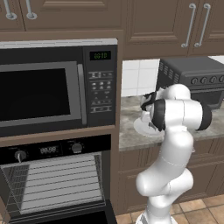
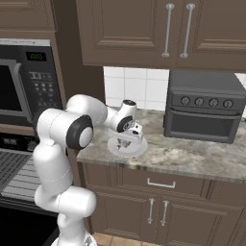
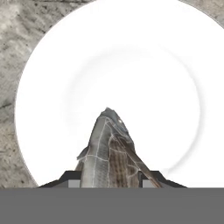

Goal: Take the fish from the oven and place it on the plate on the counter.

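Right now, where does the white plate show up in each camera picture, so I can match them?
Left base view: the plate is right of centre on the counter, mostly behind the arm.
Right base view: the plate is at centre, under the claw.
Hand view: the plate spans the middle, behind the fish.
Shared landmark: toaster oven.

Smooth white plate, scaly fish, mottled stone.
Straight below the claw (image 3: pixel 109 180), the plate (image 3: pixel 131 65) looks smooth, matt white like glazed ceramic; the fish (image 3: pixel 105 148) between the finger tips is dull grey-brown with a fine scale pattern. Around the plate the counter (image 3: pixel 17 52) is speckled grey-beige stone. Beyond the claw, the toaster oven (image 2: pixel 206 105) is matt dark grey; below, the drawers (image 2: pixel 158 182) look like brown wood.
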